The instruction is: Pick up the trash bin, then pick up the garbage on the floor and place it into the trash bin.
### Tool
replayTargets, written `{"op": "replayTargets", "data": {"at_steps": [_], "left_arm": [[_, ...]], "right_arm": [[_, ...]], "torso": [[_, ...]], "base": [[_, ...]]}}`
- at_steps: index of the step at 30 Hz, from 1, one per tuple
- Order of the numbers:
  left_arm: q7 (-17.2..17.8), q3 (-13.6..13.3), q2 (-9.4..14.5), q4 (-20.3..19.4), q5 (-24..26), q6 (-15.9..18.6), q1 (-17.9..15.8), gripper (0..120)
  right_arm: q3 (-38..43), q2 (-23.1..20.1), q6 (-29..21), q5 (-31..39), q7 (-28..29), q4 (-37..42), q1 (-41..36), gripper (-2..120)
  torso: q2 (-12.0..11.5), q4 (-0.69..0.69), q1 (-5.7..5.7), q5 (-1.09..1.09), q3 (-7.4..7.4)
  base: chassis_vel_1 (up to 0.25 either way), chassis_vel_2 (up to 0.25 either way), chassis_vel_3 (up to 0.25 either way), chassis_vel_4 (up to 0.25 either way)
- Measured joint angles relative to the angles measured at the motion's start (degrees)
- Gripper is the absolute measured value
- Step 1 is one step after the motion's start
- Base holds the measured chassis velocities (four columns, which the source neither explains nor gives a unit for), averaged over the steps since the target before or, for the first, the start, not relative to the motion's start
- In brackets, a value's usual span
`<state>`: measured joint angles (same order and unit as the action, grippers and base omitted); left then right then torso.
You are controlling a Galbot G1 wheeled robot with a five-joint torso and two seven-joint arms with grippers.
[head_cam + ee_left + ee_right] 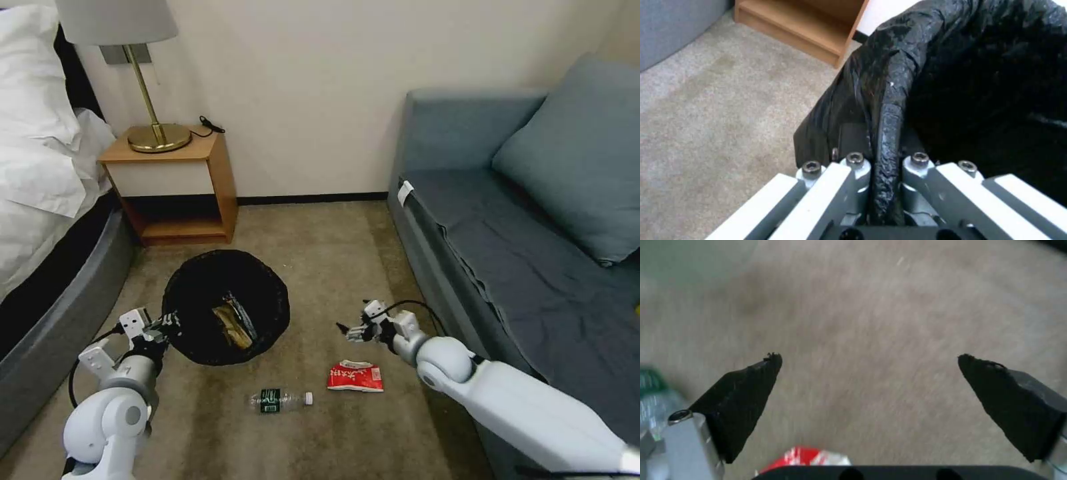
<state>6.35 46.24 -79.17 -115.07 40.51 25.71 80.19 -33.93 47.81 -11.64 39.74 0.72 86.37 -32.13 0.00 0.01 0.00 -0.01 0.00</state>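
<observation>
— On our left, the left gripper (885, 173) pinches the bag-covered rim of the trash bin (200, 293); one yellow-brown wrapper (233, 323) lies inside.

— So we judge we're mid-collection. Our right gripper (869, 373), fingers spread and empty, hovers over the floor.

— Two pieces remain: one green-labelled bottle (280, 400), one red-and-white packet (356, 377). Next calls for lowering onto one.

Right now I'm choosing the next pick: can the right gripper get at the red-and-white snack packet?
Probably yes: the right gripper hangs open above bare carpet, with the red-and-white snack packet uncovered beside it.
</observation>
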Motion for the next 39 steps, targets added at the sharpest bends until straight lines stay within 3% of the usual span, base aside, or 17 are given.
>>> {"op": "replayTargets", "data": {"at_steps": [7, 11, 13, 16, 24, 39], "left_arm": [[-1.2, 0.5, 0.8, 1.2, 0.3, -0.8, 0.0, 3], [-1.6, 0.7, 1.1, 1.7, 0.5, -1.0, -0.1, 3], [-1.7, 0.7, 1.1, 1.8, 0.5, -1.0, -0.1, 3], [-1.8, 0.7, 1.1, 2.1, 0.5, -1.1, -0.3, 3], [-2.0, 0.9, 0.8, 3.2, 0.3, -1.5, -0.8, 3], [-2.4, 1.5, 1.0, 5.0, 0.3, -2.1, -1.3, 3]], "right_arm": [[-6.8, 1.6, -3.6, -1.2, -5.9, -6.8, 5.6, 100], [-11.9, 3.1, -5.6, -3.9, -14.7, -14.1, 10.4, 100], [-12.4, 3.4, -5.6, -4.2, -16.0, -15.5, 11.1, 100], [-14.4, 5.0, -4.5, -6.6, -24.2, -22.7, 14.2, 100], [-17.6, 7.9, -1.8, -9.1, -36.7, -31.0, 17.3, 100], [-18.1, 15.4, 0.9, -12.1, -39.1, -42.4, 16.2, 100]], "torso": [[0.0, -0.01, 0.0, 0.01, 0.0], [0.0, -0.02, 0.0, 0.02, 0.0], [0.0, -0.01, 0.0, 0.01, 0.0], [0.0, -0.02, 0.0, 0.01, 0.0], [0.0, -0.02, 0.0, 0.01, 0.0], [0.0, -0.01, 0.0, 0.0, 0.0]], "base": [[0.0, 0.0, 0.0, 0.0], [0.0, 0.0, 0.0, 0.0], [0.0, 0.0, 0.0, 0.0], [0.0, 0.0, 0.0, 0.0], [0.0, 0.0, 0.0, 0.0], [0.0, 0.0, 0.0, 0.0]]}}
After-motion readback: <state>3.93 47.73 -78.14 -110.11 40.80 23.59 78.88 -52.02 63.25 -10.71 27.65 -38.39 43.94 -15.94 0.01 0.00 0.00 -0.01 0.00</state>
